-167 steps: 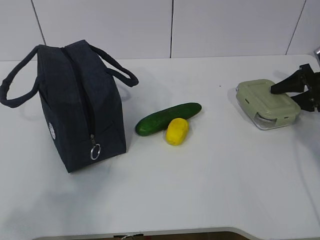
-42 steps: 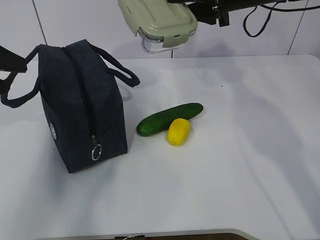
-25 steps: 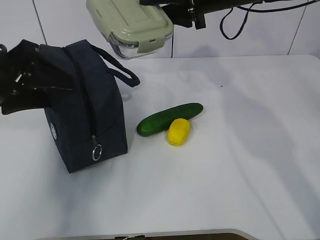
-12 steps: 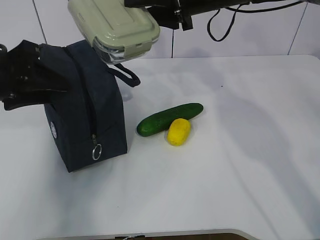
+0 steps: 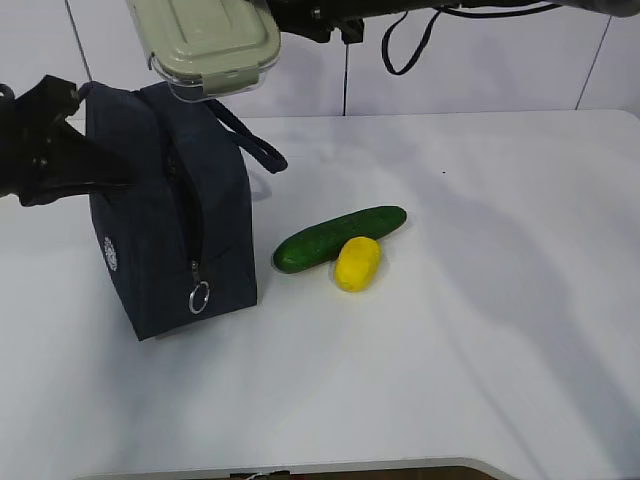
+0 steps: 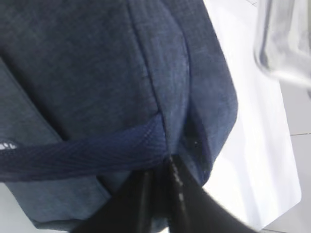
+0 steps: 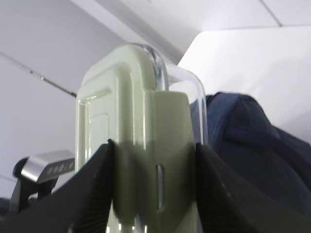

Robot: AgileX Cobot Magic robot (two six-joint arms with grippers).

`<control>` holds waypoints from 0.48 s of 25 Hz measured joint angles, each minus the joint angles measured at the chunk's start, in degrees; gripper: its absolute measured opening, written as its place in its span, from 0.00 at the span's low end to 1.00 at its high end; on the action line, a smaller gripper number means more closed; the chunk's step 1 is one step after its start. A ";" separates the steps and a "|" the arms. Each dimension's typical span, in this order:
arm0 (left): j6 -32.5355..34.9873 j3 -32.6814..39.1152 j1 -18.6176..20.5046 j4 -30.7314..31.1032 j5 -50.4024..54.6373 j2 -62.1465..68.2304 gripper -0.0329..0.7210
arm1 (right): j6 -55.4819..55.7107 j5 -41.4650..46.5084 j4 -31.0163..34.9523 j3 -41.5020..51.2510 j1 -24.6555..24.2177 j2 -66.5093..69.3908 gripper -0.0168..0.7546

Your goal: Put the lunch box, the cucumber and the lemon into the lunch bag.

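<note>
The navy lunch bag [image 5: 165,215] stands at the left of the table, and its ring pull [image 5: 198,296] hangs at the near end. My left gripper [image 5: 112,178] is pressed against the bag's left side. In the left wrist view its jaws [image 6: 160,194] are pinched shut where the handle strap [image 6: 92,155] meets the fabric. The lunch box [image 5: 205,42], with its sage-green lid, hangs in the air above the bag's far end, with my right gripper [image 7: 153,184] shut on its end. The cucumber [image 5: 340,236] and the lemon [image 5: 356,263] lie touching at mid-table.
The bag's right handle [image 5: 250,140] loops out toward the table's middle. White table [image 5: 480,300] stretches to the right of the cucumber and the lemon and in front of them. A white panelled wall [image 5: 480,70] stands behind.
The right arm has carried the lunch box leftward until it hangs over the bag. The left gripper has closed on the bag's left handle, and the bag has shifted slightly.
</note>
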 joint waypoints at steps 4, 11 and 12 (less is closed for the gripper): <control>1.37 0.00 0.00 -0.28 -0.02 0.03 0.04 | -0.91 -4.05 0.89 0.00 1.43 0.00 0.50; 1.84 0.00 0.00 -1.64 -0.14 0.03 0.03 | -3.28 -6.43 1.36 0.00 3.81 0.24 0.50; 2.18 0.00 0.00 -2.32 -0.27 0.03 0.03 | -3.31 -6.48 1.35 0.00 3.96 0.54 0.50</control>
